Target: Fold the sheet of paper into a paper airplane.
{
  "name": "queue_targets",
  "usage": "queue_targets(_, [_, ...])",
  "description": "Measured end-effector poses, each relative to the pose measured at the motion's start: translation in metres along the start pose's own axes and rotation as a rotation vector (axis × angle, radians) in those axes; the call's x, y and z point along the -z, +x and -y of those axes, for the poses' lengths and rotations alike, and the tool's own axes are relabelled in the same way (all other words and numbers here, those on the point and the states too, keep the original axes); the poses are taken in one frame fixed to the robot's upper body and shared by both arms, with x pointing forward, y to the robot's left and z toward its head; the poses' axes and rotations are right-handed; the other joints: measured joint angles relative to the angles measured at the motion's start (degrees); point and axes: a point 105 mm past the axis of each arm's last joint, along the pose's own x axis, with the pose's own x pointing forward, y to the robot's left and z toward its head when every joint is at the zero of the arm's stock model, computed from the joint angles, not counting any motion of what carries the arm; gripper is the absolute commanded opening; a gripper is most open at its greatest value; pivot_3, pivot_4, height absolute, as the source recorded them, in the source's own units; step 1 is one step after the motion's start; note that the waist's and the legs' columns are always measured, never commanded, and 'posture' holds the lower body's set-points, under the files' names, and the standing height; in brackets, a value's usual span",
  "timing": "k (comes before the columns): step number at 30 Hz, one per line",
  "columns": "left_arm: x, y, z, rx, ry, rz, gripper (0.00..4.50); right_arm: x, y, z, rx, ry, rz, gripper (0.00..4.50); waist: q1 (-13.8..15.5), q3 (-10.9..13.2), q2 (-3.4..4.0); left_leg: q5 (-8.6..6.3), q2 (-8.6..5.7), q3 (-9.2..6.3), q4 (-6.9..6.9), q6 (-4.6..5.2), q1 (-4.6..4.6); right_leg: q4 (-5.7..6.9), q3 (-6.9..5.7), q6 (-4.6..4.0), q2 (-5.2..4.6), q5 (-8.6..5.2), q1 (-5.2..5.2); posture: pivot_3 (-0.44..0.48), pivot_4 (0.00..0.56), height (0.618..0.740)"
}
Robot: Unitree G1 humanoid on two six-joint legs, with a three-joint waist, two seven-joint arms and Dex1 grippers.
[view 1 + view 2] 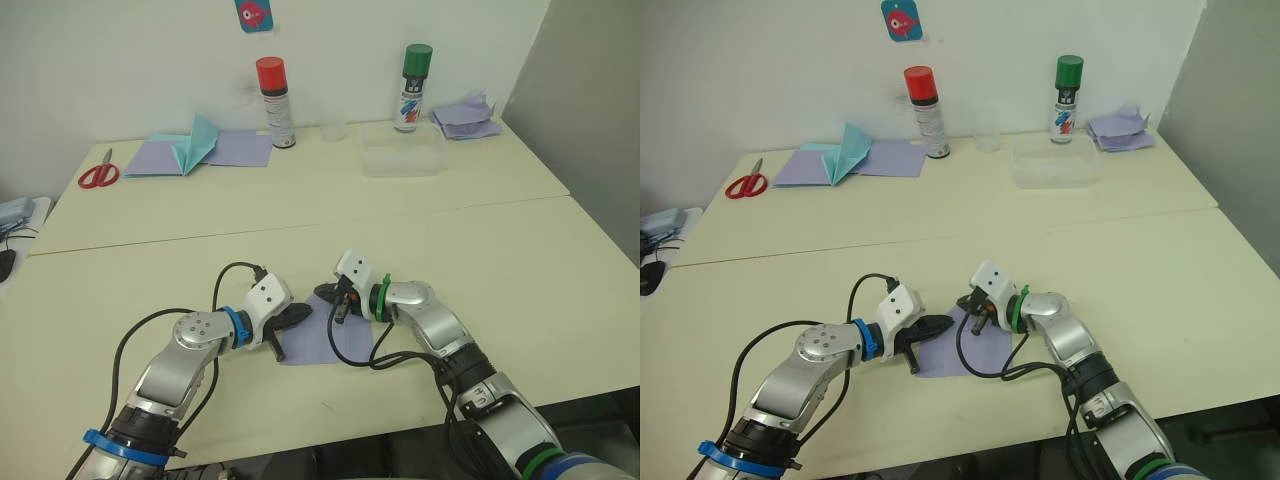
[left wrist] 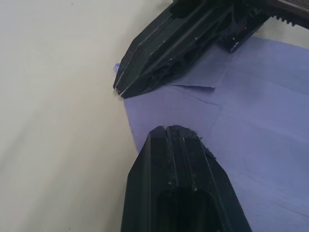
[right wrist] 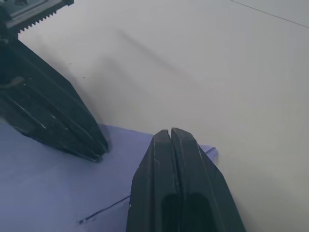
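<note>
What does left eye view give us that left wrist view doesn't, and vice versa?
Left eye view alone: the far table with red scissors, teal paper shape, red-capped can, green-capped can, clear tray, and a heap of lavender sheets.
Left wrist view alone: close detail of a crease and the paper's edge.
Both: the sheet of paper, left gripper and right gripper, both shut, resting at it.

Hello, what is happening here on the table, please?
A robot works on a lavender sheet lying flat near the front of the table. The left gripper and right gripper are both shut, tips down on the sheet's left edge. The sheet shows creases, but it is not yet an airplane.
</note>
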Motion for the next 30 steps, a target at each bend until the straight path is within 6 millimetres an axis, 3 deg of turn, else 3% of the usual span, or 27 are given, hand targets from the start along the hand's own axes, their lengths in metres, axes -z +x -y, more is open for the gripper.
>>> queue_targets(6, [0.003, -0.002, 0.002, -0.004, 0.004, 0.008, 0.01, -0.011, 0.005, -0.011, 0.0, -0.01, 0.047, 0.0, 0.0, 0.0, 0.0, 0.0, 0.0, 0.0, -0.01, 0.0, 0.01, 0.0, 0.0, 0.0, 0.0, 0.0, -0.01, 0.0, 0.15, 0.74])
queue_targets(12, [0.003, -0.003, 0.001, -0.007, 0.006, 0.01, 0.01, 0.002, 0.009, -0.019, -0.004, -0.026, -0.01, 0.0, 0.0, 0.0, 0.01, 0.0, 0.01, 0.01, -0.01, 0.0, 0.01, 0.0, 0.01, 0.0, 0.0, 0.0, -0.02, 0.0, 0.15, 0.74])
queue_targets(19, [0.003, -0.002, 0.0, -0.011, 0.003, 0.007, 0.01, 0.004, 0.006, 0.001, 0.1, -0.011, -0.038, 0.0, 0.0, -0.04, 0.0, 0.0, 0.01, 0.0, 0.01, 0.0, 0.05, 0.01, -0.01, 0.0, 0.02, 0.0, 0.04, 0.0, 0.15, 0.74])
queue_targets(24, [0.003, 0.0, 0.001, -0.007, 0.009, 0.006, 0.01, 0.005, -0.002, 0.029, 0.24, 0.066, -0.02, 0.0, 0.16, -0.05, -0.01, 0.0, -0.01, 0.0, 0.05, 0.0, 0.05, 0.02, 0.0, 0.0, 0.03, 0.0, 0.06, 0.0, 0.15, 0.74])
queue_targets(30, [0.003, 0.001, 0.0, -0.004, 0.011, 0.001, 0.01, 0.006, -0.004, 0.034, 0.265, 0.072, -0.016, 0.0, 0.21, -0.06, 0.01, 0.0, -0.02, -0.02, 0.07, 0.0, 0.05, 0.02, -0.01, 0.0, 0.02, 0.0, 0.07, 0.0, 0.15, 0.74])
